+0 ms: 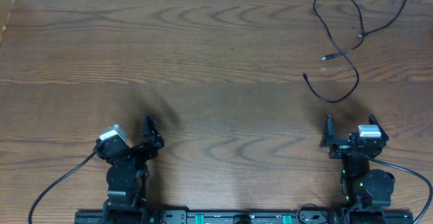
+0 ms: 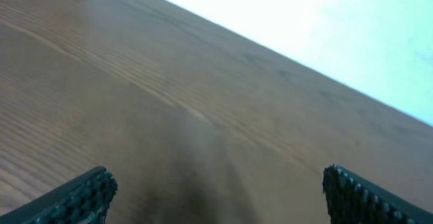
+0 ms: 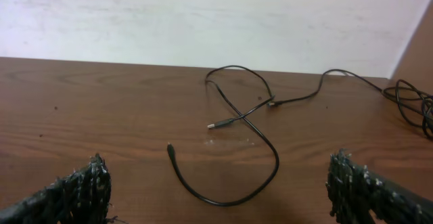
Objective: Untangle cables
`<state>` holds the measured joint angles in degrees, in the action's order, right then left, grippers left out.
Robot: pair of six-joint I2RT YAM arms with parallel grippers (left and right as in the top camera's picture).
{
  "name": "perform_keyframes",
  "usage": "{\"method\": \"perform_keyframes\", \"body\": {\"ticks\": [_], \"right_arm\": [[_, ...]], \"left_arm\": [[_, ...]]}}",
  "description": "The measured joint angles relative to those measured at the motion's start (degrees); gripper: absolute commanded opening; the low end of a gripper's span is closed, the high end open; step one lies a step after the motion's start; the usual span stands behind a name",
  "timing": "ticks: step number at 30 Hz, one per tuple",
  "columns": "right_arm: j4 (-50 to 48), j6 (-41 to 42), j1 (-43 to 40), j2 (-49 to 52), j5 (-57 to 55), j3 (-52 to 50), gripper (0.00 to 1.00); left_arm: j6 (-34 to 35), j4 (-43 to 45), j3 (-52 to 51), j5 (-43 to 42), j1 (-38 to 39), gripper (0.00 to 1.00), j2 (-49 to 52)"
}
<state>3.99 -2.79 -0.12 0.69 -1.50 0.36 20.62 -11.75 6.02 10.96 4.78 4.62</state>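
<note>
Thin black cables (image 1: 356,80) lie tangled at the far right of the table. One makes a loop and crosses itself, and its plug ends (image 1: 306,76) rest loose on the wood. Another strand (image 1: 389,24) runs off to the far right edge. They also show in the right wrist view (image 3: 276,162), ahead of my right gripper (image 3: 220,170), which is open and empty. In the overhead view my right gripper (image 1: 350,124) is just short of the lowest cable curve. My left gripper (image 1: 152,132) is open and empty at the near left, far from the cables, over bare wood (image 2: 216,183). I see no white cord.
The wooden table (image 1: 203,61) ends at a white wall at the back. A coil of black cable (image 3: 413,102) lies at the right edge of the right wrist view. A faint pale smear (image 3: 230,143) marks the wood beside the tangle.
</note>
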Motion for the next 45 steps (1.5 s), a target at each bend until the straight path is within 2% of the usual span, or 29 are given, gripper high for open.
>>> {"method": "perform_keyframes", "body": {"ticks": [13,23,45], "right_arm": [[0.0,0.0,0.0,0.0,0.0,0.0,0.99],[0.0,0.0,0.0,0.0,0.0,0.0,0.99],[0.0,0.0,0.0,0.0,0.0,0.0,0.99]], "left_arm": [[-6.2,8.5,-3.7,-3.8,-1.4,0.98,-4.0],[-9.1,8.8,-3.8,-5.1,-1.4,0.98,-4.0],[-10.2,8.8,-3.8,-5.1,-1.4,0.98,-4.0]]}}
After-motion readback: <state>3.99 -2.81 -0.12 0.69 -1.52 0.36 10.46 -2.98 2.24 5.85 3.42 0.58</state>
